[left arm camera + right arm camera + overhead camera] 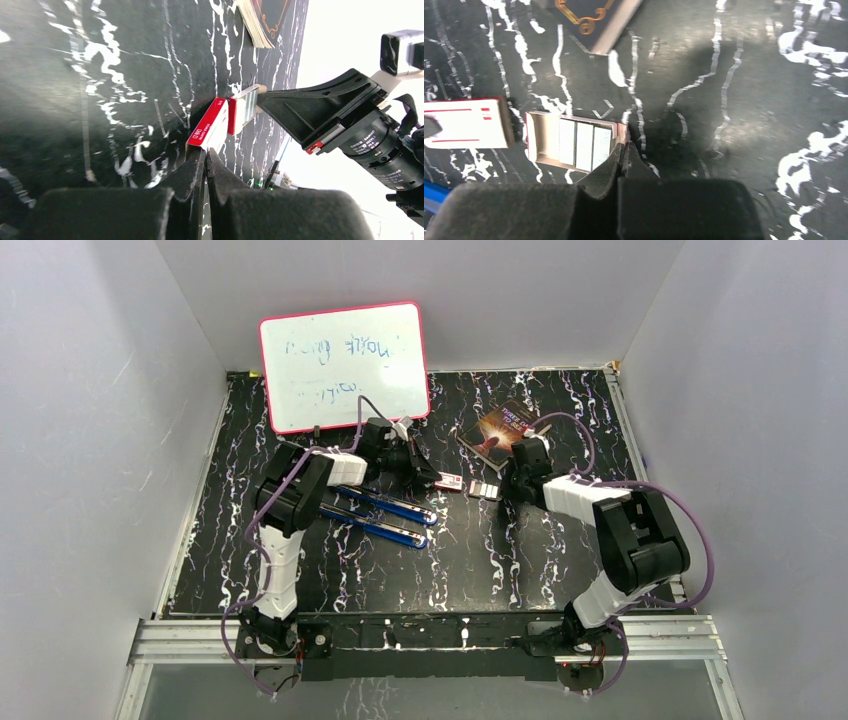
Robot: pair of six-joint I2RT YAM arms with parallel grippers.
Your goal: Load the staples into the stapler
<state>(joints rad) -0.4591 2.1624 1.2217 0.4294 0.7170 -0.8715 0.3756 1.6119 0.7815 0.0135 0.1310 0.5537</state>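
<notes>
Left gripper point(205, 152): my fingers are pressed together at the near end of the sleeve. I cannot tell whether any cardboard is caught between them.
Right gripper point(624, 147): my fingers are clamped on the thin end wall of the tray, and a pinkish strip of card shows between the tips.
Staples point(579, 145): three silvery strips lie flat and side by side in the tray. None of them is in the stapler.
Tray point(536, 142): an open white card drawer on the table, just beside the sleeve, with a small gap between them.
Sleeve point(207, 127): the white box cover has a red label. The small white print on the red is too fine for me to read.
Stapler point(385, 515): blue, lying opened out into two long arms on the table. It sits close to my left arm, to the left of the tray and apart from it.
Book point(594, 20): a dark cover with an orange ornament, lying beyond the tray. Its title is too small to read in the top view.
Whiteboard point(345, 365): pink-framed and leaning against the back wall. The handwriting on it is faint and I cannot make it out.
Motor point(380, 145): the black motor housing on my right wrist carries white lettering, where I can read "DAMIAO"; the rest is too fine to read.
Table point(560, 560): black with white marbling.
</notes>
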